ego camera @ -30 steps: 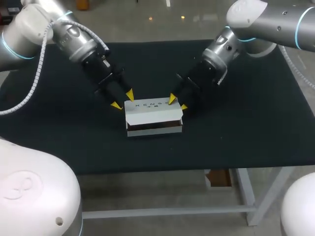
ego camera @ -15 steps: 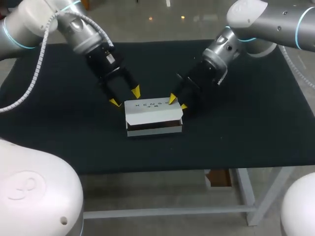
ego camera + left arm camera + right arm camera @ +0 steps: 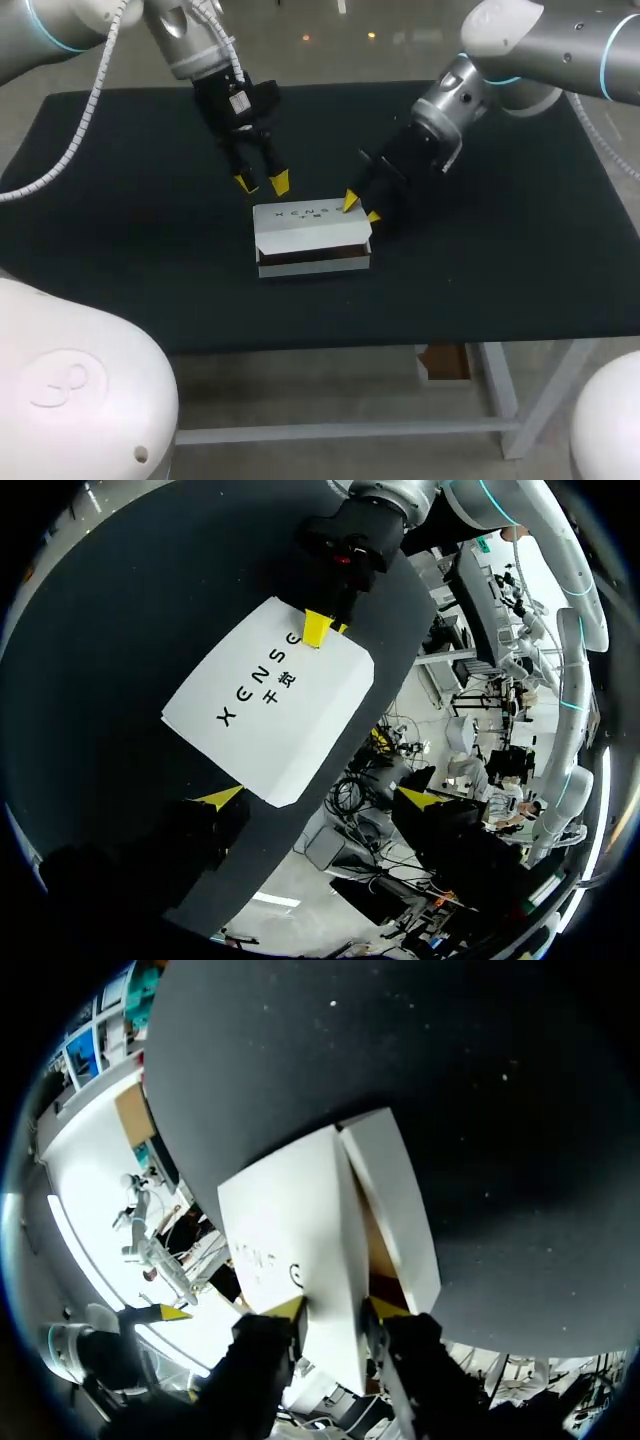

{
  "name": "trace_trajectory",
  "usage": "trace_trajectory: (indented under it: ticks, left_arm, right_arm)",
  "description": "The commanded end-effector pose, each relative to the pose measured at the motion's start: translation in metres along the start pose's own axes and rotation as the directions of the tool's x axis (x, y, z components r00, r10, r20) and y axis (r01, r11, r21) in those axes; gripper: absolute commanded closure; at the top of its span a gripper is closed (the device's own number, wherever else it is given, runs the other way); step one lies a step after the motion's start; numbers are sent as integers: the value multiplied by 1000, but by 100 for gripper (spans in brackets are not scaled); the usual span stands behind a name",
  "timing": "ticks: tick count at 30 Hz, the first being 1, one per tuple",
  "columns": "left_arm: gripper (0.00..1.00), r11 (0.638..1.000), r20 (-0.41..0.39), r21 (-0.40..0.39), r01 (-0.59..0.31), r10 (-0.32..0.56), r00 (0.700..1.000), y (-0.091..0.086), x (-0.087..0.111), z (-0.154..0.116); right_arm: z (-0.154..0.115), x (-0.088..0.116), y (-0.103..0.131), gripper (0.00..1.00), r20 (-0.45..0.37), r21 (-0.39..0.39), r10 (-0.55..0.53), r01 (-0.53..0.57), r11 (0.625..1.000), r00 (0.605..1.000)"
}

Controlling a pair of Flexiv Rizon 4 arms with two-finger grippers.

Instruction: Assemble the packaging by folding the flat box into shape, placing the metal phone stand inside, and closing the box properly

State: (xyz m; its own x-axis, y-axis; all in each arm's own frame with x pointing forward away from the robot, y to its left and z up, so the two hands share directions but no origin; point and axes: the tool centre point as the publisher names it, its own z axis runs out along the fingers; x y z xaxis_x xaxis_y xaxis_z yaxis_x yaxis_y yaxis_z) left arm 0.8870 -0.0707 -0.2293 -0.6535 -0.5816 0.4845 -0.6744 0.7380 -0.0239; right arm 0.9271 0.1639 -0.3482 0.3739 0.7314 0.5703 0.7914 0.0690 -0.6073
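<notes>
The white box [image 3: 310, 232] stands folded near the table's middle, lid down, with a dark gap along its front side. My left gripper [image 3: 262, 182] hangs open above and just behind the box's left end, touching nothing; in its wrist view the box [image 3: 265, 705] lies ahead of the left gripper [image 3: 320, 798]. My right gripper [image 3: 358, 208] is at the box's far right corner, partly open astride the edge of the lid [image 3: 290, 1230], with one finger on each face; a side flap [image 3: 395, 1200] stands beside it. The metal phone stand is not visible.
The black table [image 3: 500, 250] holds nothing else, with bare cloth on every side of the box. Its front edge runs well in front of the box.
My left gripper has let go of the box's far left corner, opened wide and risen. The right gripper and the box have stayed put.
</notes>
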Motion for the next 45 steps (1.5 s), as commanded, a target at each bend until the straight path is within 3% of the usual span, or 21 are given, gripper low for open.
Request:
trace_trajectory:
  ticks: [1,6,7,20,22,23,25,31,32,34,36,45]
  left_arm:
    - [0,953,138,-134,-272,290,947,-4,4,-8]
    - [0,837,161,-312,-450,514,843,-2,7,-6]
    - [0,828,156,-333,-450,519,840,-2,8,-6]
    - [0,828,156,-333,-450,519,840,-2,8,-6]
    - [0,851,216,-326,-411,490,844,-1,9,1]
    - [0,839,216,-322,-437,515,829,-1,8,4]
    - [0,850,260,-304,-430,508,821,-1,8,9]
    - [0,820,359,-286,-495,571,738,1,12,23]
    - [0,827,371,-272,-492,562,739,1,12,25]
    - [0,803,366,-282,-525,596,715,2,13,28]
    - [0,766,321,-353,-538,639,699,0,13,30]
    - [0,766,321,-353,-538,639,699,0,13,30]
  right_arm:
    - [1,0,1,61,0,0,0,0,1000,1000]
    - [1,0,1,62,0,0,0,0,1000,1000]
    - [1,0,1,62,0,0,0,0,1000,1000]
    - [1,0,1,62,0,0,0,0,1000,1000]
    - [1,0,1,62,0,0,0,0,1000,1000]
    - [1,0,1,63,0,0,0,0,1000,1000]
    - [1,0,1,64,0,0,0,0,1000,1000]
    - [1,0,1,64,0,0,0,0,1000,1000]
    - [1,0,1,65,0,0,0,0,1000,1000]
    - [1,0,1,65,0,0,0,0,1000,1000]
    - [1,0,1,65,0,0,0,0,1000,1000]
    - [1,0,1,65,0,0,0,0,1000,1000]
